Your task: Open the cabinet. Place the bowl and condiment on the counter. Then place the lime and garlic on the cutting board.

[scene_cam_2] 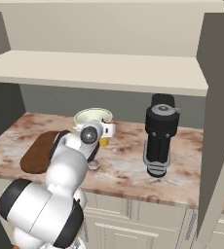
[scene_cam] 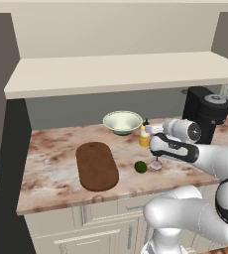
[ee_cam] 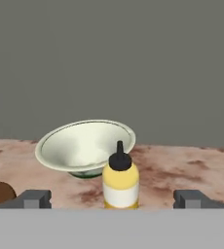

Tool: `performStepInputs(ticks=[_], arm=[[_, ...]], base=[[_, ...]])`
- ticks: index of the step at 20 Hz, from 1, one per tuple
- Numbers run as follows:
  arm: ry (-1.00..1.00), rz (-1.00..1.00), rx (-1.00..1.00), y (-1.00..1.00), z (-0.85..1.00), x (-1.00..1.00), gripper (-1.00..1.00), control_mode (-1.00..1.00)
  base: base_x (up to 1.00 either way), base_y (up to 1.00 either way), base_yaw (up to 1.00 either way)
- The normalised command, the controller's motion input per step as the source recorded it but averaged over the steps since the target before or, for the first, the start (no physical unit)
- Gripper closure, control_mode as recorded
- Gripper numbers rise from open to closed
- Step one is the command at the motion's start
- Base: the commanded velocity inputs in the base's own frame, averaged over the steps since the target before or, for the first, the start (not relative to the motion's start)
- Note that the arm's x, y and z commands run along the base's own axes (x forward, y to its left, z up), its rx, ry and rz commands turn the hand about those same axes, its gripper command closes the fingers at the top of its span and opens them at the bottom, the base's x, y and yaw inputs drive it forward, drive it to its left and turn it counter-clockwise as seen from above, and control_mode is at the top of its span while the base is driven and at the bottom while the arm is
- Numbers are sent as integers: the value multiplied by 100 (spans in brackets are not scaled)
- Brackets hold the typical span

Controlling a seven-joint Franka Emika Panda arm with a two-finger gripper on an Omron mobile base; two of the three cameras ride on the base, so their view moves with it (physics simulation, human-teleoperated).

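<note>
The cabinet (scene_cam: 121, 74) stands open, its cream shelf bare. On the counter (scene_cam: 51, 158) sit the pale green bowl (scene_cam: 122, 121) (scene_cam_2: 93, 115) (ee_cam: 84, 146) and, just right of it, the yellow condiment (scene_cam: 144, 135) (scene_cam_2: 104, 142) (ee_cam: 120, 182). The dark brown cutting board (scene_cam: 96, 165) (scene_cam_2: 38, 151) lies to the left with nothing on it. The lime (scene_cam: 141, 166) and the garlic (scene_cam: 156, 164) (scene_cam_2: 93, 165) rest on the counter right of the board. My gripper (scene_cam: 153, 143) (scene_cam_2: 100, 138) (ee_cam: 113, 198) is open, low over the garlic, facing the bottle and holding nothing.
A black coffee machine (scene_cam: 205, 111) (scene_cam_2: 160, 136) stands at the back right of the counter. Tall side panels (scene_cam_2: 216, 121) flank the counter on both sides. Cream drawer fronts (scene_cam: 106, 218) run below the counter edge.
</note>
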Motion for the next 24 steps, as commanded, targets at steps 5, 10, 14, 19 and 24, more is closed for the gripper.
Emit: performStepInputs(ticks=[5, 10, 14, 19, 24], arm=[[10, -1, -7, 0, 37, -40, -100, -100], [14, -3, -5, 0, 37, -44, -100, -100], [17, -3, -3, 0, 35, -43, -100, -100], [19, -4, -2, 0, 27, -42, -100, -100], [23, -4, -1, 0, 6, -36, -100, -100]], base=[[0, 0, 0], [0, 0, 0], [0, 0, 0], [0, 0, 0], [0, 0, 0]])
